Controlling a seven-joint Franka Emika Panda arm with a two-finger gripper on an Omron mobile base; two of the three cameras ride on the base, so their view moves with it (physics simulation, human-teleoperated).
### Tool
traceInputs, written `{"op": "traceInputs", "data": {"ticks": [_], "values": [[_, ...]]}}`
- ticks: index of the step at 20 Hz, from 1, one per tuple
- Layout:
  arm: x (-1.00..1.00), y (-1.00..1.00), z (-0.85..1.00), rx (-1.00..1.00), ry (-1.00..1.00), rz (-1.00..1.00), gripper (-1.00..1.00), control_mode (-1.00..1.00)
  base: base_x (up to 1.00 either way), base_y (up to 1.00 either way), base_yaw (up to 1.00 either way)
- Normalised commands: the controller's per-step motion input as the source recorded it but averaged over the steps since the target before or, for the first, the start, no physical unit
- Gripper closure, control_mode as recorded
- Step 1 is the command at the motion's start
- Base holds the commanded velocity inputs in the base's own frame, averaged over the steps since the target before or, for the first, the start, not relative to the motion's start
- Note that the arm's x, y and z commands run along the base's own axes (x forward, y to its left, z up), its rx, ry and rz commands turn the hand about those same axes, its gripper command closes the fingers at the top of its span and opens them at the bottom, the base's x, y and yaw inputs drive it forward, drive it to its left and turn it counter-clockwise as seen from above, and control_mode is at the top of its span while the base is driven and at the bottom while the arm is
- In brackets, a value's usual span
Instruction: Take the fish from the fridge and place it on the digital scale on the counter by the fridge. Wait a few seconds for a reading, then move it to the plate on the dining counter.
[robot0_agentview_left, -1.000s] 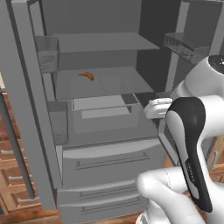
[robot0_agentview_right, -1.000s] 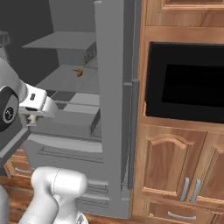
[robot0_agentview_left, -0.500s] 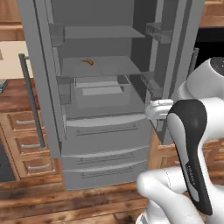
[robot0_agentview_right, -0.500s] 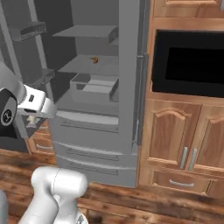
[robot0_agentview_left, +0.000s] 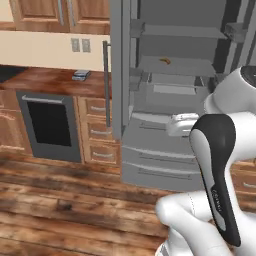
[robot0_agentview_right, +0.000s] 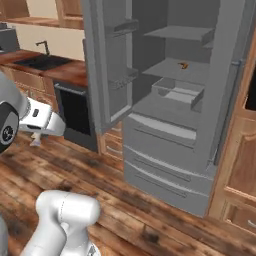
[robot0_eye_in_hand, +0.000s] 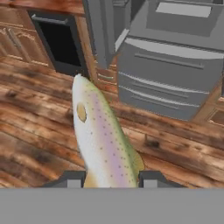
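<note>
I have the gripper (robot0_eye_in_hand: 112, 178) clamped on the fish (robot0_eye_in_hand: 101, 140) (lengthwise, head outward); scale (robot0_agentview_left: 80, 75) sits on the counter (robot0_agentview_left: 55, 82) edge left of the fridge (robot0_agentview_left: 165, 95).

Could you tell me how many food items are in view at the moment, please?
2: the fish held between the fingers, and a curved orange-brown item on a fridge shelf. Others may be hidden.

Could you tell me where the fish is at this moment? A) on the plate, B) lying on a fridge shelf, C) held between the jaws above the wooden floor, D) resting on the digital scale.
C: in the hand view the fish sticks out from between the closed jaws of the gripper, with floorboards behind it.
</note>
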Motion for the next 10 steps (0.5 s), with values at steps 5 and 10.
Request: {"op": "traceInputs", "data": {"ticks": [5, 10], "values": [[0.00, 0.00, 0.00, 0.00, 0.00, 0.00, 1.00, 1.00, -0.18, 0.53, 0.69], [0.00, 0.00, 0.00, 0.00, 0.00, 0.00, 1.00, 1.00, 0.71, 0.68, 0.13]]}}
